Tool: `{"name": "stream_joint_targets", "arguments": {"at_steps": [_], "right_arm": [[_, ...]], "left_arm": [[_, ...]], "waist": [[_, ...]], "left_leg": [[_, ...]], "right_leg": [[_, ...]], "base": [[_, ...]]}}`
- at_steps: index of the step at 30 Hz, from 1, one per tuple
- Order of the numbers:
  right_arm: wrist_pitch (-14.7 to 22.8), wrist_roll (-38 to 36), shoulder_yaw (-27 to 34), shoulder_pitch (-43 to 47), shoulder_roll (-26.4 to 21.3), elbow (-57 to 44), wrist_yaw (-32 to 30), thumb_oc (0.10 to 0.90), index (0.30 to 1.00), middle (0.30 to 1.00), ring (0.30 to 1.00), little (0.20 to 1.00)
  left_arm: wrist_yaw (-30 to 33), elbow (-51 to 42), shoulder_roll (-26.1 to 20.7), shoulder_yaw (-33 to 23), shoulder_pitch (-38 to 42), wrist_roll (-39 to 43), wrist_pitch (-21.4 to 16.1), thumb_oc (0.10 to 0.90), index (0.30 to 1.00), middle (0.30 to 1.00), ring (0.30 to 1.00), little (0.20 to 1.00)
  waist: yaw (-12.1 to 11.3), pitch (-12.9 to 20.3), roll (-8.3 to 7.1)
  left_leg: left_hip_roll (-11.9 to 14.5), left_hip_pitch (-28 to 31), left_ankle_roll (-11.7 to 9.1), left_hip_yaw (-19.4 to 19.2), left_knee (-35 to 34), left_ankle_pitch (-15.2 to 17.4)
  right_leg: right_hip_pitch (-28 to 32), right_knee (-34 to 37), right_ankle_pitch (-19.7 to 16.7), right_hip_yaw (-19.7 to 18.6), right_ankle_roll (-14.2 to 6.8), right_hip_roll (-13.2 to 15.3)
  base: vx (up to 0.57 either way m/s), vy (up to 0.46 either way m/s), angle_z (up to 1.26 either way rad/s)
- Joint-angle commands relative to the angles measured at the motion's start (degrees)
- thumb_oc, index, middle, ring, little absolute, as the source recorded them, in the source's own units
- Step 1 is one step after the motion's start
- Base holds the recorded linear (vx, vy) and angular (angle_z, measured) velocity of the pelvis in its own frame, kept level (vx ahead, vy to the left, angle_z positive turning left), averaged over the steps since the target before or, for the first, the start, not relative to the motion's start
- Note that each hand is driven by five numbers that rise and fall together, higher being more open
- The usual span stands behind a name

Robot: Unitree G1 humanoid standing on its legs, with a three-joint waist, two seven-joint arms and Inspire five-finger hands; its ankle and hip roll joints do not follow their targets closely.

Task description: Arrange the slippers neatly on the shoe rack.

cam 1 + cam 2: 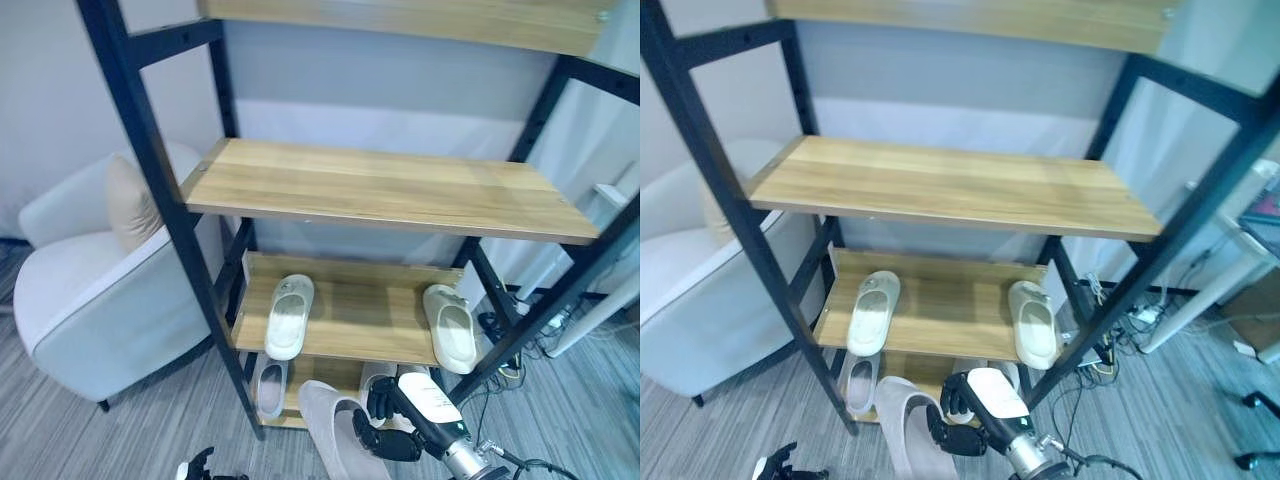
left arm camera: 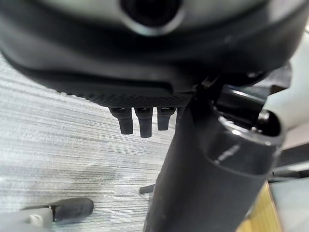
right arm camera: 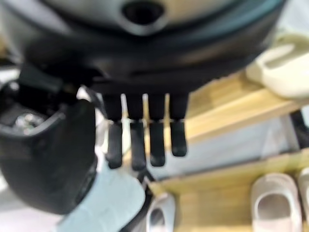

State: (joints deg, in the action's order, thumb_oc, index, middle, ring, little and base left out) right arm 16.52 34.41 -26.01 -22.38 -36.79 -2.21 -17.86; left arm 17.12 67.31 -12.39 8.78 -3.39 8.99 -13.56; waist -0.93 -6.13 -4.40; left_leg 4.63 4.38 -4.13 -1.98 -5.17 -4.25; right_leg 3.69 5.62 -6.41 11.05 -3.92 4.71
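I am looking down at the shoe rack (image 1: pixel 160 190), a black metal frame carrying light wooden shelves. On its lower middle shelf (image 1: pixel 370 310), two cream slippers are lying with toes pointing toward the back: one cream slipper (image 1: pixel 288 316) is sitting at the shelf's left edge, the other cream slipper (image 1: pixel 450 327) at its right edge, well apart from each other. Both are smooth, rounded, closed at the toe with an open heel.

Below, on the bottom shelf (image 1: pixel 340 372), a grey slipper (image 1: pixel 269 384) is resting near the left front post.

My right hand (image 1: pixel 385 420) is hovering in front of the bottom shelf's front edge, and it is gripping a larger pale grey slipper (image 1: pixel 330 432) at its right side, thumb and fingers curling onto it. That slipper is tilting, its rounded toe pointing up toward the rack, its lower end running off the picture's edge. In the right wrist view, the fingers (image 3: pixel 145 145) are showing as a dark row hanging down, with pale grey material just beneath them and cream slippers beyond.

My left hand (image 1: pixel 196 466) is sitting low near the floor, left of the rack. In its wrist view the fingers (image 2: pixel 140 121) are hanging short over striped grey carpet (image 2: pixel 58 154), holding nothing, relaxed.

A white armchair (image 1: pixel 90 290) with a beige cushion (image 1: pixel 130 205) is standing left of the rack.
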Motion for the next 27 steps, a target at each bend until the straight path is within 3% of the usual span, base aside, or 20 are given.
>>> {"name": "stream_joint_targets", "arguments": {"at_steps": [1, 4, 6, 11, 16, 17, 19, 20, 21, 22, 27], "right_arm": [[3.54, -3.41, 3.84, 6.39, -0.12, -6.15, -5.64, 0.400, 0.300, 0.300, 0.300, 0.300], [3.48, -3.77, 3.44, 7.60, 0.15, -5.46, -6.09, 0.400, 0.300, 0.300, 0.300, 0.300], [3.43, -4.70, 3.06, 8.88, 0.63, -4.61, -6.69, 0.400, 0.300, 0.300, 0.300, 0.300], [2.54, -4.05, 1.02, 13.39, 1.50, -2.36, -7.69, 0.400, 0.300, 0.300, 0.300, 0.300], [1.04, -3.20, -0.22, 21.39, 1.95, -3.75, -9.62, 0.400, 0.300, 0.300, 0.300, 0.300], [1.04, -3.20, -0.25, 21.41, 1.97, -3.73, -9.63, 0.400, 0.300, 0.300, 0.300, 0.300], [-0.18, -0.86, -1.20, 26.56, 2.19, -4.74, -11.49, 0.400, 0.300, 0.300, 0.300, 0.300], [-0.75, -0.02, -1.67, 28.27, 2.29, -4.83, -12.38, 0.400, 0.300, 0.300, 0.300, 0.300], [-0.75, -0.02, -1.69, 28.29, 2.29, -4.81, -12.40, 0.400, 0.300, 0.300, 0.300, 0.300], [-1.66, 1.21, -1.62, 31.62, 2.76, -4.55, -13.91, 0.400, 0.300, 0.300, 0.300, 0.300], [-3.40, 2.57, 0.37, 39.21, 3.77, -5.78, -18.66, 0.400, 0.300, 0.300, 0.300, 0.300]], "left_arm": [[1.93, -1.30, -1.05, 1.54, 6.91, -0.23, -4.17, 0.800, 0.900, 0.900, 0.900, 0.900], [2.17, -1.92, -1.29, 2.26, 7.90, 0.14, -4.53, 0.800, 0.900, 0.900, 0.900, 0.900], [2.77, -3.57, -1.90, 2.71, 8.71, 1.14, -5.19, 0.800, 0.900, 0.900, 0.900, 0.900], [3.33, -5.71, -2.72, 2.64, 9.61, 3.16, -6.18, 0.800, 0.900, 0.900, 0.900, 0.900], [3.49, -17.11, -5.15, 5.23, 10.78, 5.58, -8.41, 0.800, 0.900, 0.900, 0.900, 0.900], [3.50, -17.16, -5.17, 5.22, 10.75, 5.59, -8.37, 0.800, 0.900, 0.900, 0.900, 0.900], [4.56, -20.65, -5.29, 6.19, 11.67, 7.60, -9.41, 0.800, 0.900, 0.900, 0.900, 0.900], [4.89, -21.31, -5.10, 6.28, 12.11, 8.67, -9.80, 0.800, 0.900, 0.900, 0.900, 0.900], [4.89, -21.31, -5.10, 6.27, 12.11, 8.67, -9.80, 0.800, 0.900, 0.900, 0.900, 0.900], [6.63, -23.46, -5.28, 6.48, 13.20, 8.64, -10.27, 0.800, 0.900, 0.900, 0.900, 0.900], [11.50, -27.68, -5.95, 5.47, 15.44, 9.41, -11.70, 0.800, 0.900, 0.900, 0.900, 0.900]], "waist": [[0.75, -4.48, -0.10], [1.11, -7.00, -0.44], [1.54, -9.19, -0.50], [1.57, -10.03, -0.15], [1.12, -12.49, 0.56], [1.13, -12.27, 0.57], [0.92, -13.45, 0.73], [0.83, -13.23, 0.90], [0.85, -13.14, 0.91], [0.79, -13.16, 1.09], [0.33, -12.65, 1.43]], "left_leg": [[2.03, -4.33, -0.79, -0.46, 10.79, 7.97], [2.29, -7.69, -0.92, -0.66, 15.70, 9.29], [3.14, -12.75, -0.80, -0.77, 21.55, 11.12], [4.55, -19.93, -0.15, -0.72, 29.21, 13.99], [5.17, -32.03, 1.45, 0.78, 44.32, 19.17], [5.20, -32.43, 1.45, 0.81, 44.61, 19.31], [5.70, -39.48, 2.41, 1.70, 52.47, 21.83], [5.93, -42.53, 2.39, 2.57, 56.70, 25.02], [5.94, -42.71, 2.39, 2.59, 56.83, 25.08], [5.88, -48.59, 2.60, 3.24, 62.00, 26.64], [6.42, -63.67, 3.80, 6.27, 74.73, 30.39]], "right_leg": [[-0.63, -11.87, 11.62, 0.65, -3.30, 5.23], [-4.22, -15.93, 12.18, -0.29, -3.23, 5.83], [-10.00, -21.98, 13.08, -1.92, -3.21, 6.28], [-18.17, -29.93, 15.71, -4.08, -3.08, 6.30], [-30.55, -44.22, 20.99, -6.21, -1.39, 6.62], [-30.91, -44.46, 21.10, -6.24, -1.39, 6.61], [-38.36, -51.76, 23.70, -6.56, -0.69, 6.22], [-41.48, -55.78, 26.69, -6.97, -0.92, 5.98], [-41.64, -55.89, 26.74, -6.97, -0.92, 5.98], [-47.17, -60.68, 28.61, -7.47, -0.23, 5.76], [-61.79, -73.41, 32.84, -8.78, 1.57, 5.79]], "base": [[-0.17, 0.038, 0.16], [-0.16, 0.037, -0.01], [-0.21, 0.062, -0.06], [-0.12, 0.035, -0.14], [-0.14, 0.024, -0.22], [-0.19, 0.036, -0.03], [-0.13, 0.014, -0.11], [0.00, -0.002, -0.03], [-0.05, -0.006, 0.09], [-0.13, -0.019, 0.15], [-0.12, -0.035, -0.15]]}}
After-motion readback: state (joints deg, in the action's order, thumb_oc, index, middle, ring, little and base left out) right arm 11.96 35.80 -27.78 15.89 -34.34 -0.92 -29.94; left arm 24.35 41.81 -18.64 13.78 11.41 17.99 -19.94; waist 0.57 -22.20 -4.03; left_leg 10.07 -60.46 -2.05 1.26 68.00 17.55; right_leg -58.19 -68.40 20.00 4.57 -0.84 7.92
